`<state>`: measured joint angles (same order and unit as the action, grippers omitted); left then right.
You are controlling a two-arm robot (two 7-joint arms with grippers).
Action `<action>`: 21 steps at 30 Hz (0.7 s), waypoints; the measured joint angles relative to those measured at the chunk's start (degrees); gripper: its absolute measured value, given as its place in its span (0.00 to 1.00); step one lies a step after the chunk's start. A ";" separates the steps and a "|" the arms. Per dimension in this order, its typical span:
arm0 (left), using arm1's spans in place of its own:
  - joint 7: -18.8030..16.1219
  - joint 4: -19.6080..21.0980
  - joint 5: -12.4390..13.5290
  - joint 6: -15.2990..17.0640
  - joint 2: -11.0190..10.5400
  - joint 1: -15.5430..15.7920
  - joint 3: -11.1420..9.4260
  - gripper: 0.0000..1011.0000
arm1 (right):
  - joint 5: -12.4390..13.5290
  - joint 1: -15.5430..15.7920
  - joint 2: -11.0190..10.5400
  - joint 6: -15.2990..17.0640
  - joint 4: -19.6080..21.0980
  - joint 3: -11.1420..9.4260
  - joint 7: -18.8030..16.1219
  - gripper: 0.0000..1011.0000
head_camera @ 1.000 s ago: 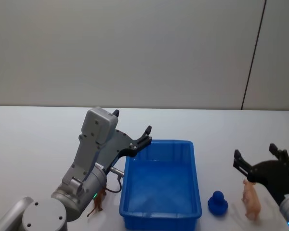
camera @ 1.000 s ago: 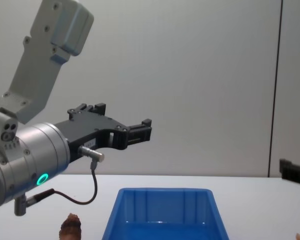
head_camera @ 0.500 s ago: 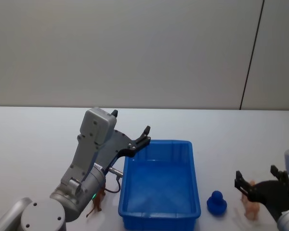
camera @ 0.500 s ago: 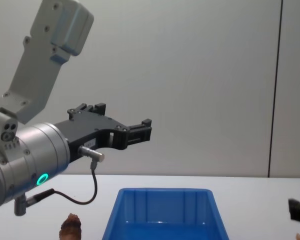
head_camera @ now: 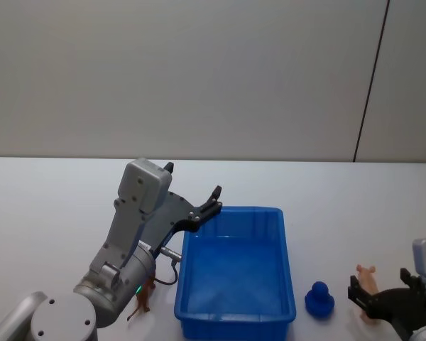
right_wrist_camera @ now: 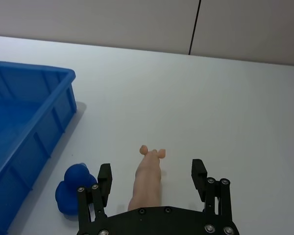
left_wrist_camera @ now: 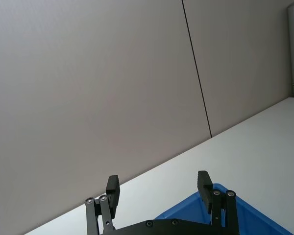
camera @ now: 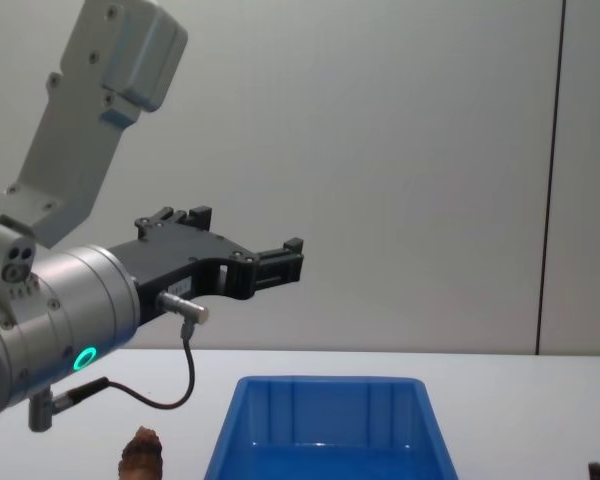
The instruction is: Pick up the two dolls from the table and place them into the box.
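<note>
– So, where do you have the right hand (head_camera: 378, 293)?

– Low at the near right of the tabletop (head_camera: 50, 206), to the right of the blue bin (head_camera: 234, 211). Through its wrist camera I see the two black fingers (right_wrist_camera: 105, 178) spread wide apart, one on each side of the pale pink doll (right_wrist_camera: 148, 175). Bare tabletop shows between the doll and each finger, so nothing is clamped.

– And how does that doll lie?

– It rests on the tabletop lengthwise between the fingers, with its head end pointing away from the wrist. Just beside it, toward the bin, sits a small dark blue duck-shaped toy (head_camera: 319, 298), apart from both the doll and the bin wall.

– What about the other doll?

– I see the brown doll (head_camera: 143, 298) on the tabletop just off the bin's near left corner, partly behind my left arm. The chest camera catches its rough top at the lower edge.

– And the left hand (head_camera: 194, 180)?

– I have it held up in the air over the bin's far left corner, well above the rim. Its fingers are apart and it holds nothing.
</note>
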<state>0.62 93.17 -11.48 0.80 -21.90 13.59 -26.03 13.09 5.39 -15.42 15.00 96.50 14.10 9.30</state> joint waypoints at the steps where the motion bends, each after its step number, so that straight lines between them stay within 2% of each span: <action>1: 0.00 0.00 0.00 0.00 0.00 0.00 0.00 0.99 | -0.01 -0.03 0.06 0.07 -0.22 -0.01 -0.03 0.99; 17: 0.00 0.00 0.00 0.00 0.00 0.00 0.00 0.99 | -0.34 -1.73 1.58 -1.04 -6.35 0.00 -2.81 0.99; 21: 0.00 0.00 0.00 0.00 0.00 0.00 0.00 0.99 | -0.47 -2.13 1.93 -1.41 -7.60 0.05 -3.39 0.90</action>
<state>0.62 93.18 -11.48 0.80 -21.89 13.59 -26.02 12.62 3.26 -13.49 13.60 88.90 14.15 5.91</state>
